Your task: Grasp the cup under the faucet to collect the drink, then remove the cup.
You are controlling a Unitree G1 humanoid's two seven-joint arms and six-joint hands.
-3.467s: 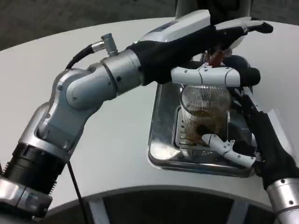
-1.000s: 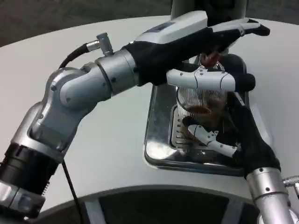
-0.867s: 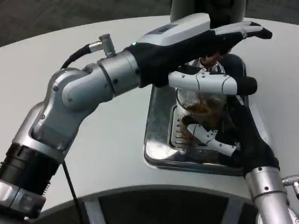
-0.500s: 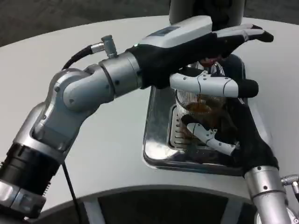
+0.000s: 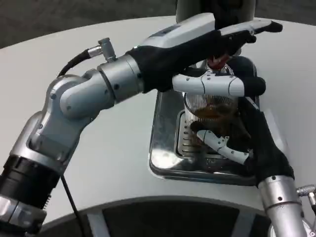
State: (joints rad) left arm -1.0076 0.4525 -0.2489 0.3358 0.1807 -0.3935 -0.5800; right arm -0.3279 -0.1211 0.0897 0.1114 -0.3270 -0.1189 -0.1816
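The filling step is under way: the cup [image 5: 210, 116], part full of brown drink, stands on the tray [image 5: 165, 148] inside the right hand's [image 5: 249, 143] wrapped fingers. The left hand [image 5: 224, 42] reaches above it; whether its fingers grip anything cannot be told. Next, a level withdrawal seems needed.

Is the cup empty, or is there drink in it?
Partly full. Brown drink shows through the clear cup, which stands upright on the metal tray, held by the right hand.

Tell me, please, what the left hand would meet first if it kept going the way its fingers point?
Probably nothing: the left hand points right, over the cup, toward bare table; depth unclear.
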